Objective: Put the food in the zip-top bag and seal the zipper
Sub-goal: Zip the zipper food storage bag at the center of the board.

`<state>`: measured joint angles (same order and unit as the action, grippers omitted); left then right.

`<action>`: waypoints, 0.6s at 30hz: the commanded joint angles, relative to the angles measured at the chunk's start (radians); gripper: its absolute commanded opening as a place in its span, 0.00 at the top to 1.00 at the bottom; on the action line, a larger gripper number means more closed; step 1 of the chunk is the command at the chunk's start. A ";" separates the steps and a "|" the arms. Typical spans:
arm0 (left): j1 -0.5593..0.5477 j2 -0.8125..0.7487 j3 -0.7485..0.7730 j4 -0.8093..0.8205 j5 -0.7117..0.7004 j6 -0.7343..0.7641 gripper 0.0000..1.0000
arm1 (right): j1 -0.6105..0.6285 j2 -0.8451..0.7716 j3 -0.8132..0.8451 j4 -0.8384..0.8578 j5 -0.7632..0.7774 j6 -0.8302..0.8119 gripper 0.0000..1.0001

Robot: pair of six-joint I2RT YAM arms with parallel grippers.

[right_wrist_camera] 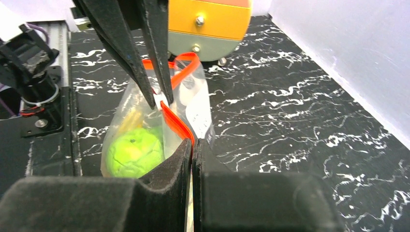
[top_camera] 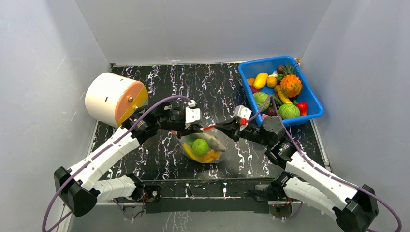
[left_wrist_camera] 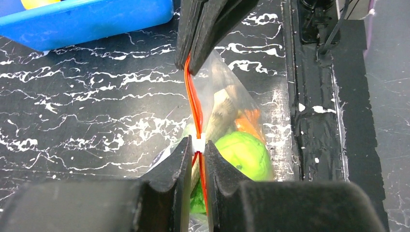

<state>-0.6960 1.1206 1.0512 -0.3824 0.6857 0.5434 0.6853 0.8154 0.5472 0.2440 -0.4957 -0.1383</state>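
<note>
The zipper (left_wrist_camera: 195, 104) ran taut away from the blue bin (top_camera: 300, 119), from the right tool (right_wrist_camera: 192, 142), clamped on its bin-side end, to the left tool (left_wrist_camera: 196, 151), pinching the white slider (left_wrist_camera: 197, 143); the zip-top bag (left_wrist_camera: 227, 94), food (left_wrist_camera: 244, 154) inside, sagged left of the bin.

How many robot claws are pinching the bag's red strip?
2. The left gripper pinches the zipper at its white slider; the right gripper clamps it farther along.

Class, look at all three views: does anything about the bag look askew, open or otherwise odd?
The zipper runs straight between the left gripper and right gripper, but past the left gripper it bows into an open red loop, so that end of the bag looks unsealed. The food is inside; nothing has spilled.
</note>
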 commanded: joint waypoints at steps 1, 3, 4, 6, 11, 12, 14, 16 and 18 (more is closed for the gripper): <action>0.006 -0.045 0.058 -0.087 -0.058 0.015 1.00 | -0.019 -0.038 0.073 -0.075 0.180 -0.068 1.00; 0.006 -0.048 0.064 -0.093 -0.074 0.010 1.00 | -0.018 -0.044 0.069 -0.082 0.195 -0.065 1.00; 0.005 -0.050 0.064 -0.089 -0.086 0.002 1.00 | -0.019 -0.046 0.067 -0.085 0.209 -0.058 1.00; 0.006 -0.051 0.069 -0.093 -0.106 -0.007 1.00 | -0.020 -0.047 0.063 -0.098 0.248 -0.049 1.00; 0.006 -0.060 0.085 -0.123 -0.137 -0.003 1.00 | -0.032 -0.057 0.067 -0.138 0.279 -0.047 1.00; 0.006 -0.062 0.087 -0.127 -0.140 -0.003 1.00 | -0.035 -0.060 0.070 -0.148 0.289 -0.045 1.00; 0.006 -0.066 0.090 -0.136 -0.144 -0.003 1.00 | -0.038 -0.063 0.075 -0.166 0.294 -0.044 1.00; 0.006 -0.069 0.090 -0.143 -0.149 -0.002 1.00 | -0.041 -0.068 0.074 -0.183 0.306 -0.040 1.00; 0.006 -0.072 0.089 -0.149 -0.152 0.000 1.00 | -0.045 -0.079 0.076 -0.205 0.328 -0.040 1.00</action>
<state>-0.6960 1.1099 1.0935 -0.4728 0.5579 0.5404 0.6739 0.7685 0.5709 0.0830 -0.3038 -0.1581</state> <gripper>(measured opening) 0.107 0.010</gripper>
